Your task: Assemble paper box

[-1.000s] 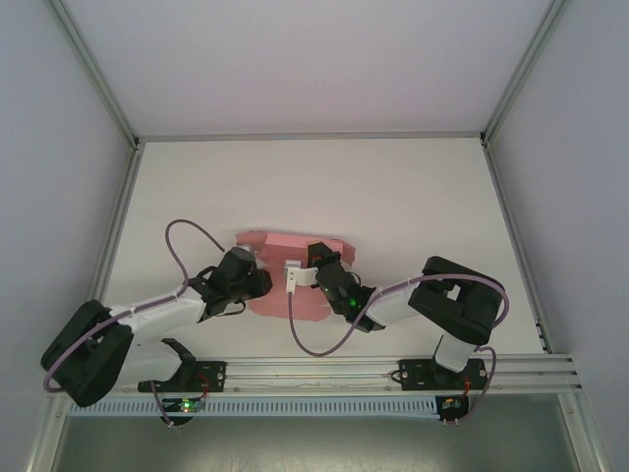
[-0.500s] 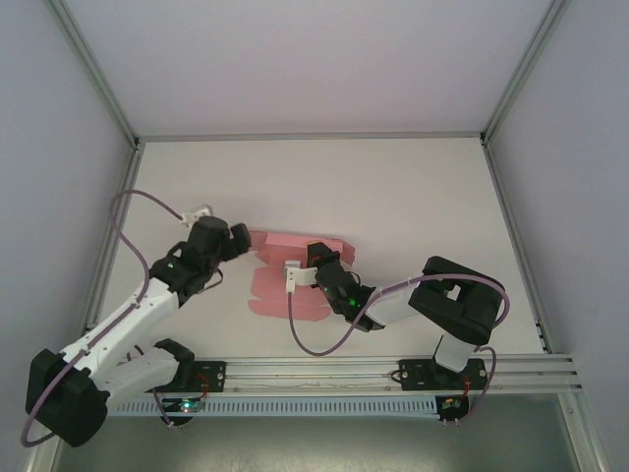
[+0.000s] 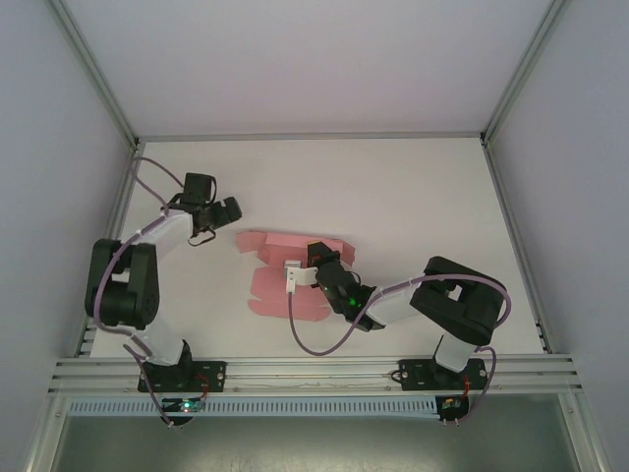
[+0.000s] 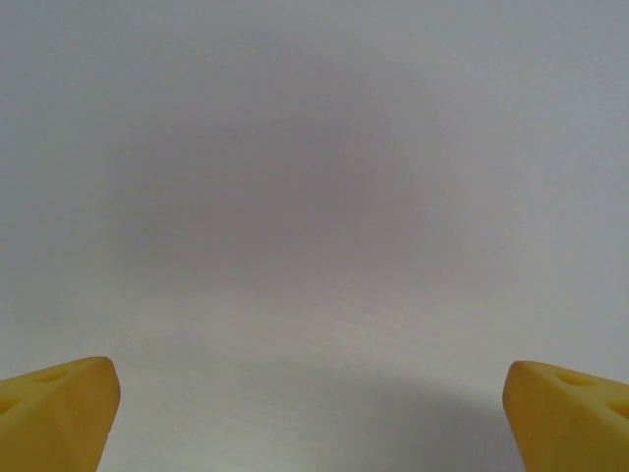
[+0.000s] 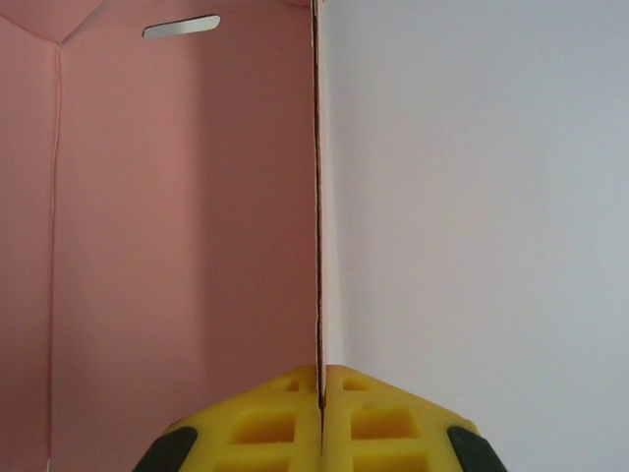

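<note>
Both arms same build: black joint housings, white link shells. Left arm (image 3: 126, 285), right arm (image 3: 462, 300). One purple cable looped along each: left cable (image 3: 147, 159), right cable (image 3: 293, 320). Green LED (image 3: 351, 293) lit on the right forearm, a second LED (image 3: 186, 403) at the left base. Red wires (image 3: 202, 379) at the base mounts. White block (image 3: 294, 276) on the right wrist. Left gripper (image 4: 314, 418): yellow wedge fingertips, small round dimples. Right gripper (image 5: 319, 418): yellow pads with rectangular pockets, black outer corners.

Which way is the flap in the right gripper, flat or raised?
Raised: the flap stands edge-on, pinched in the right gripper.
</note>
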`<control>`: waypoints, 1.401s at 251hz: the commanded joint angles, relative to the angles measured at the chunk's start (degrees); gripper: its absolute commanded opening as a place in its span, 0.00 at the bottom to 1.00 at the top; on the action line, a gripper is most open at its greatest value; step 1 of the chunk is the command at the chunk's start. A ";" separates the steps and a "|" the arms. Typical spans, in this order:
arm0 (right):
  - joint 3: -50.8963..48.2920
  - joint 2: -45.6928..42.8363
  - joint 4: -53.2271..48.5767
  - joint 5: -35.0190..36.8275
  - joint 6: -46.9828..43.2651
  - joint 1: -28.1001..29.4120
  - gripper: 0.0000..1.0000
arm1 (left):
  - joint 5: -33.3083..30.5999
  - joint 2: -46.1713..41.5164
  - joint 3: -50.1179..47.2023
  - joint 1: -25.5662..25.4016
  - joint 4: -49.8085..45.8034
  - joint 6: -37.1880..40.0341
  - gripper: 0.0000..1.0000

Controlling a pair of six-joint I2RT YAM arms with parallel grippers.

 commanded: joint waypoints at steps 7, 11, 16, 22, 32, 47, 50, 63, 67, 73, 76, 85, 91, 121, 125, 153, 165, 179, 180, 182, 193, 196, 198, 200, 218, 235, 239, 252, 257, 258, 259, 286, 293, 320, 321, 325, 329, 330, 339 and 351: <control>-0.81 -0.47 -5.54 -1.93 1.95 -0.98 0.00 | 9.92 1.68 0.78 -1.49 4.68 4.59 1.00; -0.81 -0.59 -5.62 -1.94 2.07 -0.95 0.00 | 10.49 1.75 0.63 -1.67 4.80 4.70 1.00; -0.86 -0.70 -5.55 -1.98 2.09 -1.04 0.00 | 11.67 1.71 0.37 -1.90 5.04 5.06 1.00; -0.82 -0.72 -5.54 -1.94 2.06 -1.01 0.00 | 13.18 1.69 -0.18 -2.19 5.63 5.63 1.00; -0.90 -0.97 -5.55 -1.90 2.19 -1.02 0.00 | 15.49 1.33 -1.44 -2.78 6.74 6.30 1.00; -0.88 -0.94 -5.72 -2.02 2.49 -1.11 0.00 | 17.33 0.42 -3.09 -3.90 6.93 7.39 1.00; -0.88 -0.82 -5.72 -1.96 2.49 -1.15 0.00 | 17.44 0.26 -3.44 -4.12 7.02 7.49 1.00; -0.68 -0.41 -5.69 -1.70 2.50 -1.20 0.00 | 17.72 -0.60 -4.89 -5.13 6.74 7.62 1.00; -0.62 -0.30 -5.67 -1.59 2.41 -1.15 0.00 | 17.94 -0.91 -5.30 -5.48 6.67 7.69 1.00; -0.52 -0.05 -5.63 -1.38 2.47 -1.21 0.00 | 18.14 -1.43 -6.04 -6.01 6.67 7.80 1.00; -0.41 0.04 -5.61 -1.29 2.34 -1.21 0.00 | 18.17 -1.77 -6.41 -6.20 6.62 7.84 1.00; -0.37 0.15 -5.54 -1.07 2.23 -1.18 0.00 | 17.89 -2.80 -7.54 -6.91 6.63 7.49 1.00; -0.34 0.12 -5.51 -0.97 2.22 -1.20 0.00 | 17.48 -3.57 -8.26 -7.35 6.63 7.15 1.00; -0.32 -0.36 -5.55 -0.71 2.24 -1.16 0.00 | 14.69 -8.11 -11.76 -9.35 6.86 4.87 1.00; -0.30 -0.46 -5.60 -0.61 2.25 -1.19 0.00 | 14.34 -8.72 -12.26 -9.65 7.02 4.57 1.00; -0.27 -0.79 -5.72 -0.18 2.39 -1.13 0.00 | 12.02 -12.22 -14.68 -11.71 6.91 2.92 1.00; -0.28 -0.67 -5.72 0.15 2.23 -1.12 0.00 | 10.64 -13.07 -15.64 -12.85 6.81 2.83 1.00; 0.04 -0.70 -5.68 0.25 2.12 -0.93 0.00 | 9.61 -13.75 -16.67 -13.92 7.25 3.00 1.00; -0.08 -0.67 -5.65 0.21 2.12 -0.90 0.00 | 9.67 -13.73 -16.75 -13.92 7.28 3.01 1.00; -0.19 -0.69 -5.63 0.25 2.13 -0.94 0.00 | 9.67 -13.74 -16.78 -14.05 7.34 3.01 1.00; -0.33 -0.75 -5.63 0.21 2.10 -0.86 0.00 | 9.95 -13.72 -16.88 -14.56 6.93 2.84 1.00; -0.32 -0.77 -5.64 0.25 2.11 -0.84 0.00 | 9.97 -13.74 -16.91 -14.68 6.87 2.83 1.00; -0.30 -0.80 -5.63 0.26 2.10 -0.75 0.00 | 10.03 -13.70 -16.93 -14.77 6.83 2.77 1.00; -0.33 -0.83 -5.63 0.33 1.99 -0.70 0.00 | 10.00 -13.78 -16.98 -14.90 6.81 2.71 1.00; -0.16 -1.05 -5.52 0.94 1.48 -0.60 0.00 | 8.65 -14.71 -17.33 -16.21 5.76 2.75 1.00; -0.49 -1.21 -4.75 1.90 0.57 -0.57 0.00 | 5.32 -16.65 -18.15 -17.15 4.50 2.34 1.00; -0.56 -1.32 -4.75 2.05 0.33 -0.65 0.00 | 4.55 -17.14 -18.36 -17.17 4.22 2.08 1.00; -0.52 -1.65 -3.27 2.41 -0.19 -0.71 0.00 | 1.74 -18.72 -18.95 -17.20 3.25 1.35 1.00; -0.42 -1.77 -2.95 2.44 -0.16 -0.76 0.00 | 0.70 -19.26 -19.06 -17.17 2.80 1.05 1.00; -0.44 -1.77 -2.93 2.45 -0.24 -0.59 0.00 | 0.47 -19.35 -19.09 -17.17 2.73 0.98 1.00; -0.36 -1.86 -2.96 2.45 -0.29 -0.68 0.00 | 0.26 -19.43 -19.05 -17.17 2.64 0.89 1.00; -0.20 -2.81 -2.90 1.93 -1.62 -0.78 0.00 | -2.00 -21.43 -20.00 -17.17 1.89 -0.13 1.00; -0.05 -3.02 -2.98 1.92 -1.93 -0.81 0.00 | -1.66 -21.72 -20.43 -17.16 2.49 -0.17 1.00; -0.28 -3.86 -2.95 1.73 -2.53 -0.83 0.00 | -0.95 -22.63 -21.66 -17.12 3.43 -0.41 1.00; -0.28 -3.92 -3.02 1.70 -2.57 -0.85 0.00 | -0.88 -22.65 -21.75 -17.15 3.57 -0.37 1.00; -0.45 -4.11 -3.12 1.52 -2.61 -0.83 0.00 | -0.75 -22.76 -21.98 -17.17 4.14 -0.23 1.00; -0.55 -4.27 -3.08 1.29 -2.52 -0.78 0.00 | -0.73 -22.85 -22.21 -17.19 4.49 -0.03 1.00; -0.55 -4.30 -3.13 1.30 -2.48 -0.82 0.00 | -0.73 -22.85 -22.24 -17.13 4.58 -0.05 1.00; -0.71 -4.58 -3.61 1.01 -2.18 -0.79 0.00 | -0.69 -23.09 -22.53 -17.30 4.91 0.03 1.00; -0.72 -4.82 -4.17 1.04 -2.01 -0.81 0.00 | 0.55 -23.25 -22.94 -17.17 5.85 1.03 0.98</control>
